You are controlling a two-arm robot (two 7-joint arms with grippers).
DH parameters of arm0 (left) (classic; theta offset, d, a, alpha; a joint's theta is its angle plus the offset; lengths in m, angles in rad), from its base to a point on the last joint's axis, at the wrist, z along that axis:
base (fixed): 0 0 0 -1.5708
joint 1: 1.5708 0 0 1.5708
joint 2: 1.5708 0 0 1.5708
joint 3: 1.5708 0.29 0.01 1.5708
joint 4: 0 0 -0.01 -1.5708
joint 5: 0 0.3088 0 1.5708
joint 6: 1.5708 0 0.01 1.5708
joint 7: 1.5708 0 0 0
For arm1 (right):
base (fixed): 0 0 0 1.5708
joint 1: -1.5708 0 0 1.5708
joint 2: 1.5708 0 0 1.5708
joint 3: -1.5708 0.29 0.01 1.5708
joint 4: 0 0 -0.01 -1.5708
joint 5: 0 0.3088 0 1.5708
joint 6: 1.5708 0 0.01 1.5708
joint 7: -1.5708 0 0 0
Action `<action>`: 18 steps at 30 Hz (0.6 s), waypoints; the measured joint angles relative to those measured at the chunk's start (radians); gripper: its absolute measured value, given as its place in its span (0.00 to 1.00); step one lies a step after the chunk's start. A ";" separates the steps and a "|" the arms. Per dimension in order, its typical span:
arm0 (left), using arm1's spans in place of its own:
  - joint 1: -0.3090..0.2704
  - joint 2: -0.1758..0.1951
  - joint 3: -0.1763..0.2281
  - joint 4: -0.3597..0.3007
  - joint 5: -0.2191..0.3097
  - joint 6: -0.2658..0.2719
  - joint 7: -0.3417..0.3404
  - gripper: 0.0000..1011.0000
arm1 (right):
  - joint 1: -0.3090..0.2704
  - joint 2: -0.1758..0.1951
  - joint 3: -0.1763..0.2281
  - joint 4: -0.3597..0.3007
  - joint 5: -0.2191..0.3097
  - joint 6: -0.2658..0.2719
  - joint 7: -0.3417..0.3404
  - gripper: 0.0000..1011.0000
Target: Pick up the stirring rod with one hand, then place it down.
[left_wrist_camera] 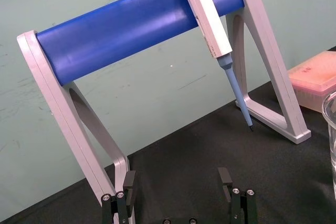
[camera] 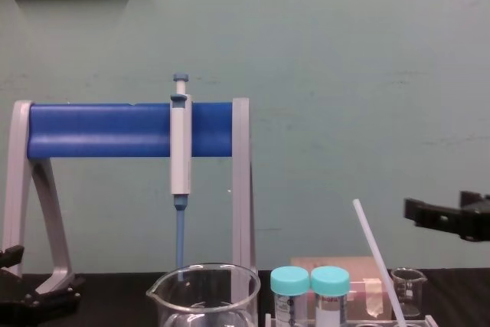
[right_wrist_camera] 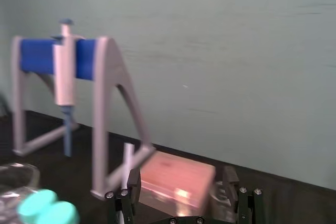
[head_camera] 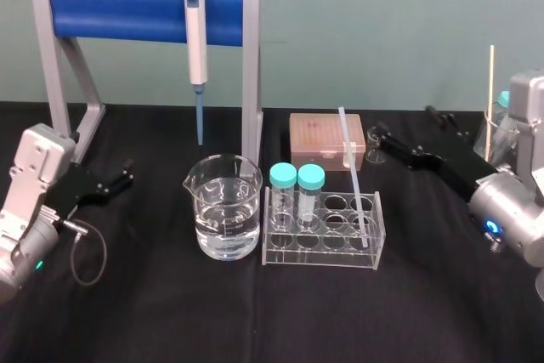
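1. Two grey legs and one blue bar made up the pipette stand (head_camera: 110,10), the biggest thing out there. It stood behind and to the left of the clear tube rack (head_camera: 319,263), with the grey pipette (head_camera: 196,36) hanging tip-down from the bar.
2. Over to the rack's right and a little behind it was the right gripper (head_camera: 376,138). Its fingers (right_wrist_camera: 134,179) were spread wide with nothing between them, and it was well apart from the rod.
3. Far out to the rack's left sat the left gripper (head_camera: 127,174), its fingers (left_wrist_camera: 128,182) parted as well and just as empty.
4. A big glass beaker (head_camera: 225,210), part full of clear liquid, stood just beside the rack's left end.
5. Right behind the rack lay the pink tip box (head_camera: 319,138).
6. And there was the stirring rod (head_camera: 353,172), seated in a hole at the rack's right end. It leaned with its top tilted back and slightly left, and neither gripper touched it.
7. Two teal-capped vials (head_camera: 283,178) stood upright side by side at the rack's left end.
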 joint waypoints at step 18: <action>0.000 0.000 0.000 0.000 0.000 0.000 0.000 0.99 | 0.068 -0.066 -0.049 0.036 -0.045 0.108 0.070 0.99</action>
